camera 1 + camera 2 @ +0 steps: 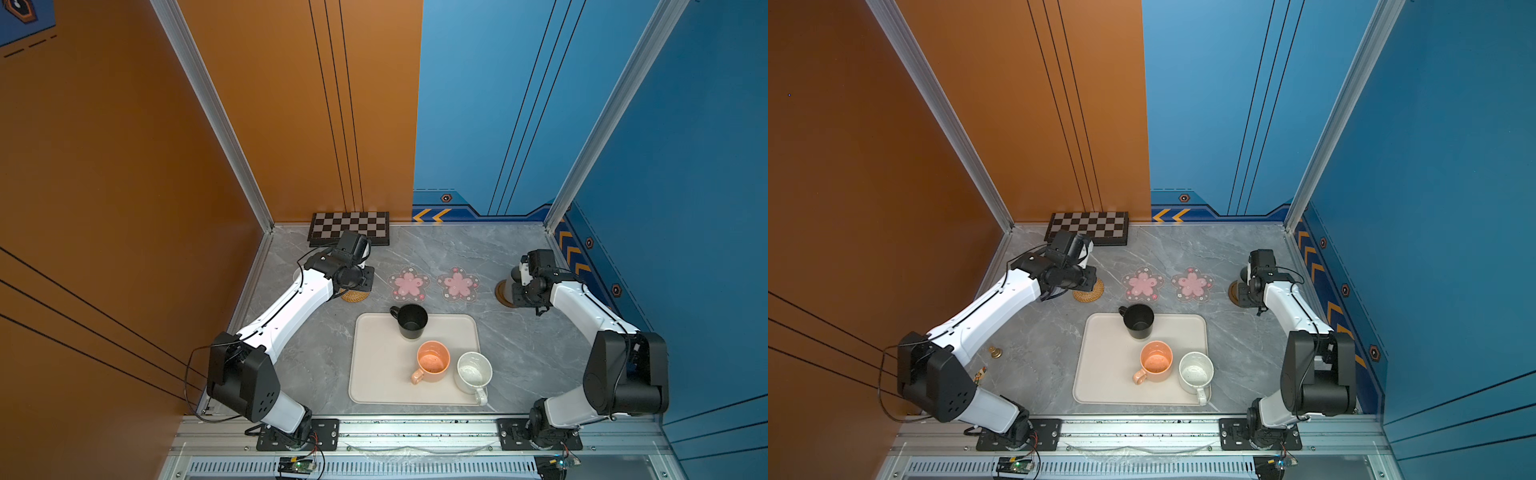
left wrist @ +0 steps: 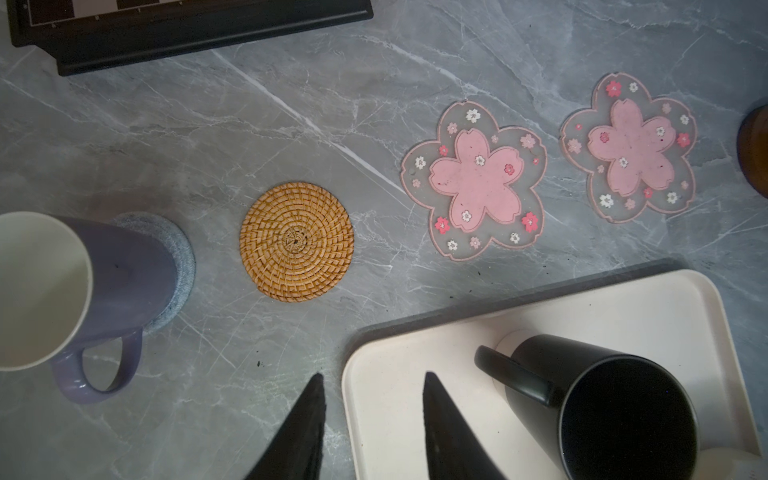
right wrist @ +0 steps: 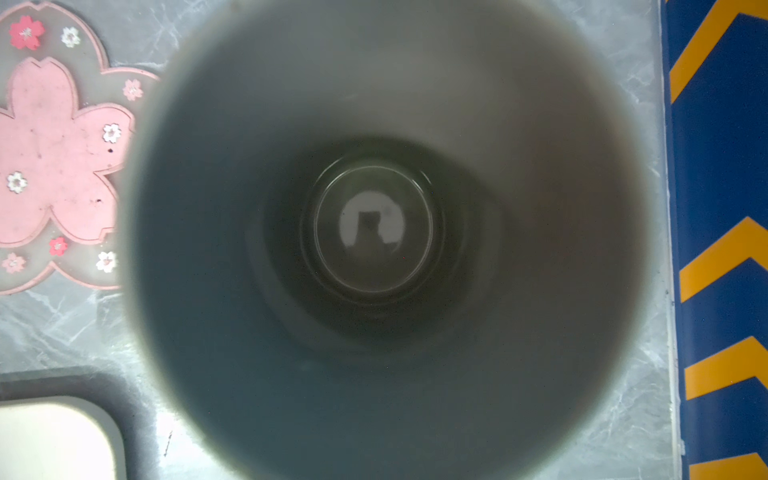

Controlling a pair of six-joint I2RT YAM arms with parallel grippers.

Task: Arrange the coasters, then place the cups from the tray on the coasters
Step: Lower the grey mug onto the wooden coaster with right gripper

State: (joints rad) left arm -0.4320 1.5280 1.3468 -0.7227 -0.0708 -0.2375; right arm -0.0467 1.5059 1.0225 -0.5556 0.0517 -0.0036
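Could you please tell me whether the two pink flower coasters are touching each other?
Apart. The left wrist view shows a strip of bare table between the flower coaster nearer the rattan coaster and the other flower coaster.

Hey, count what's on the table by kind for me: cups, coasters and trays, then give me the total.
Cups: 5 - black mug, orange mug, white mug, lavender mug, grey mug.
Coasters: 5 - left pink flower coaster, right pink flower coaster, rattan coaster, pale-blue coaster, dark-brown coaster.
Trays: 1 - cream tray.
Total: 11.
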